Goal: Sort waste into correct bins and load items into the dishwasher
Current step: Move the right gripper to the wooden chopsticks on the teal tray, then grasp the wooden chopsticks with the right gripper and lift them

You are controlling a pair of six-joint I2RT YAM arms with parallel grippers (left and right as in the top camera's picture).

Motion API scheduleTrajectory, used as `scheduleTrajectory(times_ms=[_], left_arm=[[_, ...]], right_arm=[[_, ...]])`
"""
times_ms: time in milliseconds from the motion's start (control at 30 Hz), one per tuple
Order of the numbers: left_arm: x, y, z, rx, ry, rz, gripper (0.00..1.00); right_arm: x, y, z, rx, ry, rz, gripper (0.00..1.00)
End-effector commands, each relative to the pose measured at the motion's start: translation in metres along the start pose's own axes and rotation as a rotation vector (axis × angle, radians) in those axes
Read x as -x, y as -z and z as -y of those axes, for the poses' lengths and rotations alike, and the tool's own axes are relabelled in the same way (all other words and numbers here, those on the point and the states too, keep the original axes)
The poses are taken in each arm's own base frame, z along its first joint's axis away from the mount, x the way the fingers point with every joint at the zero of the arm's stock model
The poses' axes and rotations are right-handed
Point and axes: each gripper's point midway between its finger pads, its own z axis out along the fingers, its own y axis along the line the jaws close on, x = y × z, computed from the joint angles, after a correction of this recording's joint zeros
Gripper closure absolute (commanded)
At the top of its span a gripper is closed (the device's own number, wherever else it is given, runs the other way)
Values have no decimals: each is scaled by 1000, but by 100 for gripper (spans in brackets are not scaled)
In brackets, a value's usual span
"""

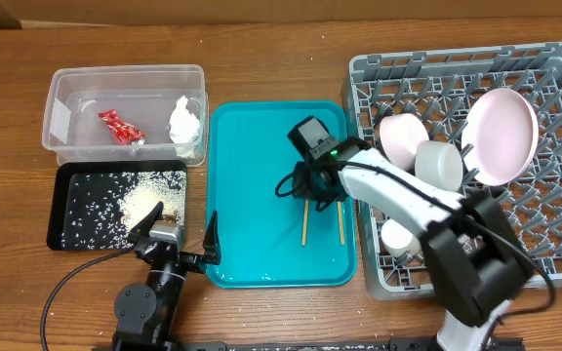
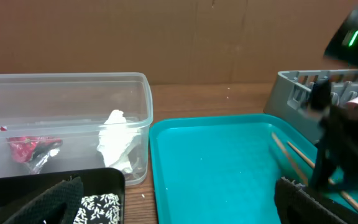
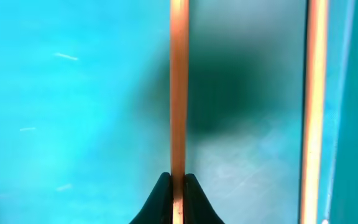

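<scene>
The left fingers [image 1: 211, 237] stand apart, idle, holding nothing. The right fingers [image 3: 157, 205] are pinched on one chopstick [image 3: 178, 93], which runs straight ahead of them over the teal tray [image 3: 55, 124]. The second chopstick [image 3: 316, 93] lies just right of them. Lift level, then carry rightward, clearing the wall of the rack [image 1: 554, 244].

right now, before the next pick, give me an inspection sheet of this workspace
surface: wooden table, teal tray on it
job's things: napkin and red wrapper in clear tub; scraps in black tray; pink plate, pink bowl, white bowl in rack; second chopstick lying on teal tray
clutter: nothing seen
grippers: right gripper shut on chopstick at teal tray; left gripper open, empty
cables: black cable trailing from left arm base
surroundings: brown wall behind table
</scene>
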Motion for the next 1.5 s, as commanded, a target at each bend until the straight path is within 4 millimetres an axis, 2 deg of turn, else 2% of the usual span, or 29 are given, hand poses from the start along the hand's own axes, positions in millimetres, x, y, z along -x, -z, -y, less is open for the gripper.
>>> scheduleTrajectory(times_ms=[0,100,200,267,367,500,600,633,667,700,767,900,967,1067,1133,1200,1333,1467], left_arm=[[0,0,-3,11,-8,8,0],[0,0,-3,11,-8,8,0],[0,0,-3,11,-8,8,0],[0,0,-3,11,-8,8,0],[0,0,-3,11,-8,8,0],[0,0,-3,11,-8,8,0],[0,0,-3,11,-8,8,0],[0,0,-3,11,-8,8,0],[0,0,-3,11,-8,8,0],[0,0,-3,11,-8,8,0],[0,0,-3,11,-8,8,0],[0,0,-3,11,-8,8,0],[0,0,-3,11,-8,8,0],[0,0,-3,11,-8,8,0],[0,0,-3,11,-8,8,0],[0,0,-3,11,-8,8,0],[0,0,-3,11,-8,8,0],[0,0,-3,11,-8,8,0]], right_arm=[[51,96,-26,124,78,249,96],[78,144,-1,73,132,405,96],[97,168,32,-13,231,474,96],[103,167,53,-64,281,464,96],[109,153,81,-130,316,418,96],[110,129,100,-159,326,351,96],[106,117,100,-158,332,312,96],[105,115,99,-158,334,307,92],[104,115,98,-156,336,304,70],[101,115,94,-144,339,298,55],[95,121,81,-102,345,289,43],[78,135,39,32,343,295,39],[67,135,19,78,345,285,39],[45,124,-9,107,373,249,39],[32,108,-22,81,403,227,37],[29,88,-18,-17,402,231,37],[36,44,15,-273,381,246,36],[37,6,37,-387,384,200,36]])
